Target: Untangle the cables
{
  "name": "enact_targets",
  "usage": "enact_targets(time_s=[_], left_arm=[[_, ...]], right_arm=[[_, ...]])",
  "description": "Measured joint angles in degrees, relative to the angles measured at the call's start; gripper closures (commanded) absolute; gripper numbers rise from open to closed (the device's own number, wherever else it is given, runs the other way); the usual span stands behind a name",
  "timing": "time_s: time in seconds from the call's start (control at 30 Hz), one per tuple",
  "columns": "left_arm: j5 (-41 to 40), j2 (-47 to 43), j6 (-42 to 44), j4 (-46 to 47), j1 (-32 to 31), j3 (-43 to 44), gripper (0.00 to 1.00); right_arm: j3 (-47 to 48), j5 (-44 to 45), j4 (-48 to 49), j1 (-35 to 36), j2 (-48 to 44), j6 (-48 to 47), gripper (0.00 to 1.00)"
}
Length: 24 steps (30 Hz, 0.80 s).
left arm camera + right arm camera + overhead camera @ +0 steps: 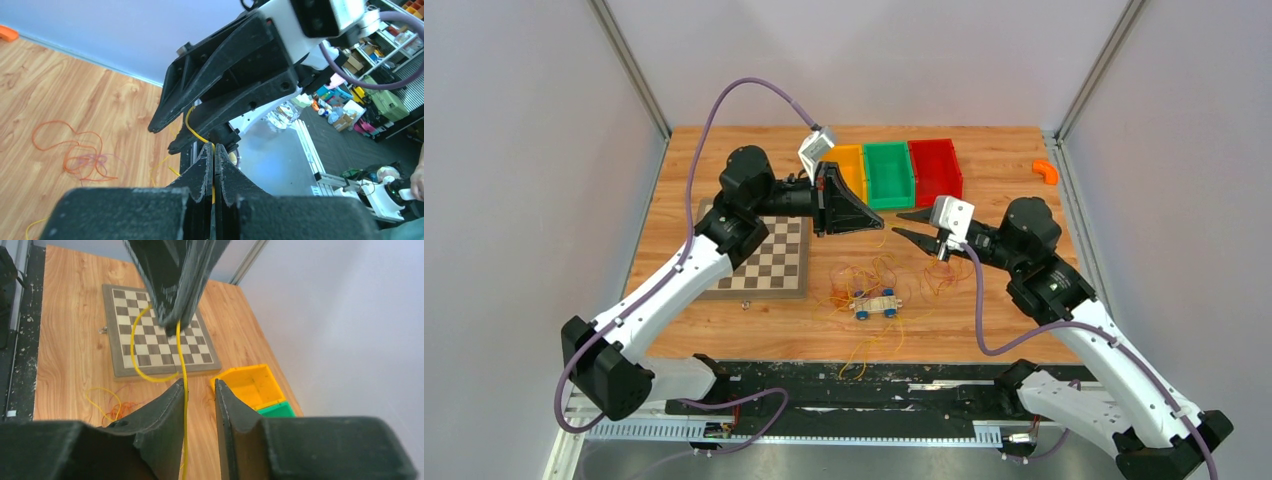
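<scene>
Separating one yellow cable from the tangle lying on the table. Left gripper is clamped on the strand, held above the table. Right gripper stands apart, with the strand passing between its jaws. Judged next: close right, then draw outward gently.

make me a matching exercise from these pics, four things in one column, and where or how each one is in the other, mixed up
Column 1
1. left gripper
2. right gripper
3. green bin
4. toy car

Column 2
a. lying among the tangled cables
b. fingers apart
c. between the yellow bin and the red bin
d. fingers shut on the yellow cable

Pairs: 1-d, 2-b, 3-c, 4-a
</scene>
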Motion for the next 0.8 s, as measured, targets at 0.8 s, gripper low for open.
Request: enact_targets(time_s=[0.8], left_arm=[[-6.7, -5.2, 1.2, -5.8, 12.9, 3.7, 0.88]], right_arm=[[5.6, 4.2, -7.4, 0.2, 0.0, 6.7, 1.00]])
